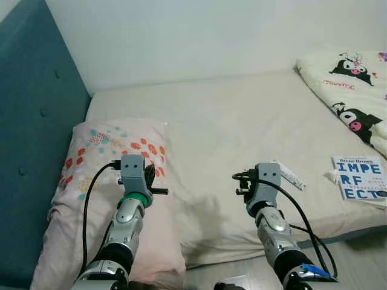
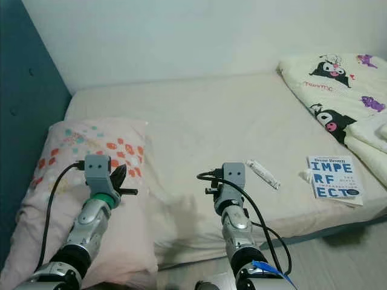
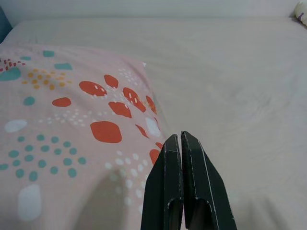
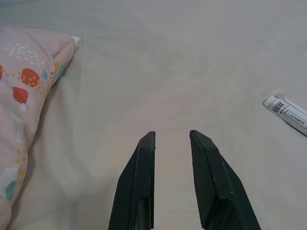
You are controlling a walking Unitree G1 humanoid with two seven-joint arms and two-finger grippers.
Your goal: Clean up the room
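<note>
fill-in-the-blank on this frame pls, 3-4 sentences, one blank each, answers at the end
1. The left gripper hovers over the patterned ____, fingers pressed together.
2. The right gripper has its fingers ____ above the bare mattress.
3. The white tube lies between the right gripper and the ____.
4. The cartoon-print blanket lies on the robot's ____ side of the bed.

Missing words: pillow; open; book; right

Head cameras look down over both arms at the bed [image 1: 242, 127]; each wrist camera looks closely along its fingers, sharing the pillow [image 3: 62, 120].
</note>
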